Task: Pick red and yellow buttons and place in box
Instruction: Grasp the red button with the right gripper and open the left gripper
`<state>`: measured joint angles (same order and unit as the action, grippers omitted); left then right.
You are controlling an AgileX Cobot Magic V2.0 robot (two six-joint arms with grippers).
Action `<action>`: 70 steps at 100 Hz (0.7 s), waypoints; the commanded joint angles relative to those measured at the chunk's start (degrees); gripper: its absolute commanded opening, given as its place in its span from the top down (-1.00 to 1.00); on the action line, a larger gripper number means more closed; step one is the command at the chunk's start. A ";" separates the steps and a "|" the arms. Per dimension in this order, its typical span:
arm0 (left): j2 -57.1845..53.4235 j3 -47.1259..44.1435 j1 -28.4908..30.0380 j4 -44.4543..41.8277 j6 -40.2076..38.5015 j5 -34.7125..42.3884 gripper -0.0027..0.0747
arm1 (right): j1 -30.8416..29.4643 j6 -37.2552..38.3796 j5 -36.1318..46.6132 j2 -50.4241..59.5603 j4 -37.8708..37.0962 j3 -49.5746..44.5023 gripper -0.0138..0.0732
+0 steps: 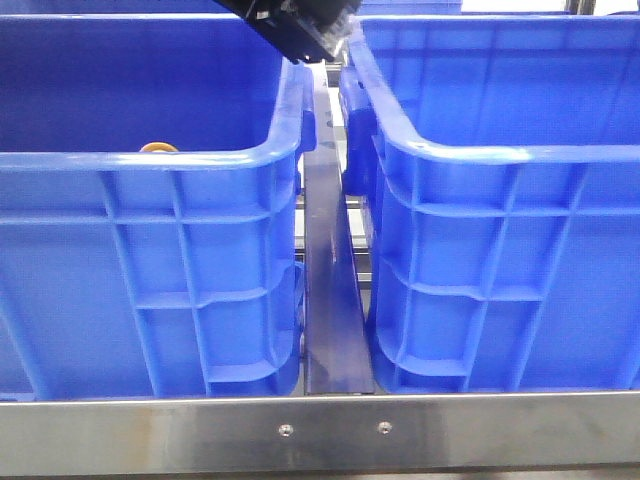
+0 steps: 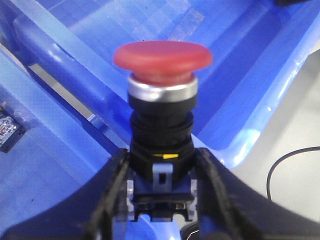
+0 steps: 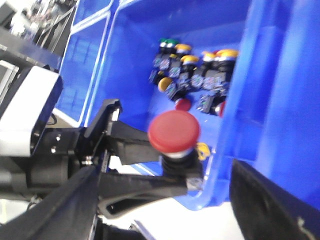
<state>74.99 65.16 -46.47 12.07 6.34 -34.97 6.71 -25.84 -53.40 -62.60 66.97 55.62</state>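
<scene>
While the red button [image 2: 161, 62] sits upright between our left gripper [image 2: 161, 200]'s black fingers [image 2: 112, 192], clamped low on its dark body so that the mushroom cap and silver collar stand clear above them, we judge the hold is meant to keep the cap free for a clean release into a crate. In the right wrist view the same button [image 3: 174, 131] hangs above the blue rim of the left crate [image 3: 235, 115], whose floor holds a heap of other buttons [image 3: 192, 75] with yellow, green and red caps, so we cannot say from these views which crate is the target box. A yellow-orange cap [image 1: 159, 148] just peeps over the near wall of the left crate [image 1: 150, 250] in the front view; whether it is the yellow button of the task we cannot tell. Our left arm [image 1: 300, 30] reaches in high at the top of the front view, over the gap between the two crates, its wrist angled down. Of our right gripper [image 3: 165, 210] only dark, blurred finger shapes [image 3: 272, 205] show at the frame's edge, seemingly spread wide with nothing visible between them, though we cannot tell this for certain.
</scene>
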 commanded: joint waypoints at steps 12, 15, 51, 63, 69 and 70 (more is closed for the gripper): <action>-1.75 1.44 -0.52 1.14 -0.03 4.14 0.63 | 3.65 -1.08 1.92 -5.64 3.65 4.49 -0.60; -1.75 1.44 -0.52 1.14 -0.03 4.14 0.63 | 4.27 -1.08 2.07 -6.77 3.65 5.00 -0.60; -1.75 1.44 -0.52 1.14 -0.03 4.37 0.63 | 10.55 -2.68 3.88 -13.08 3.77 8.95 -0.48; -1.75 1.44 -0.52 1.14 -0.03 4.37 0.63 | 10.75 -2.98 3.95 -13.08 3.77 8.95 0.05; -1.75 1.44 -0.52 1.14 -0.03 4.37 0.63 | 10.75 -3.19 3.95 -13.08 3.77 8.95 0.31; -1.75 1.44 -0.52 1.14 -0.03 4.37 0.63 | 10.75 -3.40 3.95 -13.08 3.77 8.95 0.36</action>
<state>74.99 65.16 -46.47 12.20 6.34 -34.57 17.41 -27.97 -49.79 -77.24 67.12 62.44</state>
